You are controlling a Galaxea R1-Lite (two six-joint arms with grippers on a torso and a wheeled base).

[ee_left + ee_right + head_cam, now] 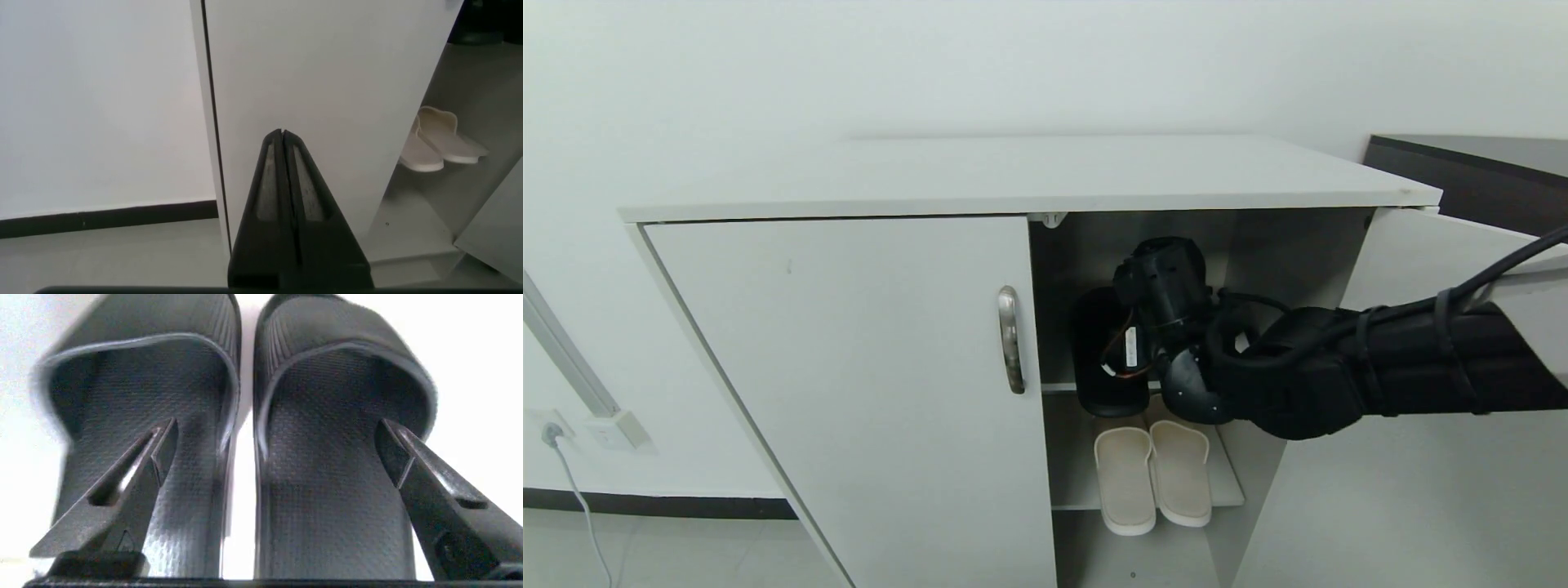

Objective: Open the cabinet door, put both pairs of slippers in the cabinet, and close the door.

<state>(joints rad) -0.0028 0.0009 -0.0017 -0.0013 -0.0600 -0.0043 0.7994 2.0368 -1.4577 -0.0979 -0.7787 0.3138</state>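
In front of the white cabinet [1013, 175], the left gripper [282, 139] hangs before the closed left door [849, 367], its fingers pressed flat together and holding nothing. A metal handle [1010, 339] runs upright along that door's inner edge. The right door [1405, 253] stands swung open to the right.

Through the opening, the right arm reaches onto the upper shelf [1058, 386] and blocks much of it from sight. The right gripper [276, 425] has its fingers spread wide, one over each of the black slippers [327, 457], gripping neither. These lie side by side on the upper shelf.

One shelf down [1225, 490], the cream slippers [1152, 474] sit paired, heels jutting just over the front edge.

Behind the cabinet is a plain white wall [931, 65] with a dark baseboard [645, 502] above a pale floor [122, 253]. A wall socket [551, 429] with a cable plugged in sits to the left. A dark piece of furniture [1486, 171] shows beyond the cabinet's right end.
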